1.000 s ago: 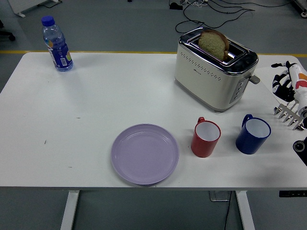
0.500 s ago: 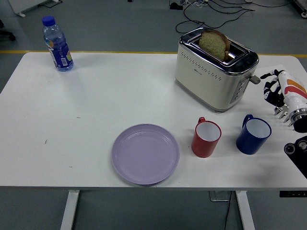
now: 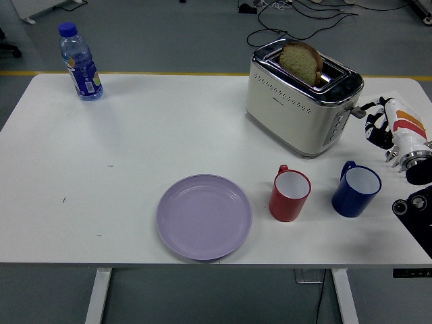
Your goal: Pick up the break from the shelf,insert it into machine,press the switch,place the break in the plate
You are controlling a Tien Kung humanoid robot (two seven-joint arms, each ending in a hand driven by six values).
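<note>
One hand in play: the right hand, fingers loosely curled and empty, sits just beside the toaster. Its lever lies at 9 o'clock from it, bread already half sunk in the slot.

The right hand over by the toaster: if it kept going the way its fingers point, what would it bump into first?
Most likely the toaster's lever. The right hand points left at the toaster end, though depth is hard to judge from this view.
</note>
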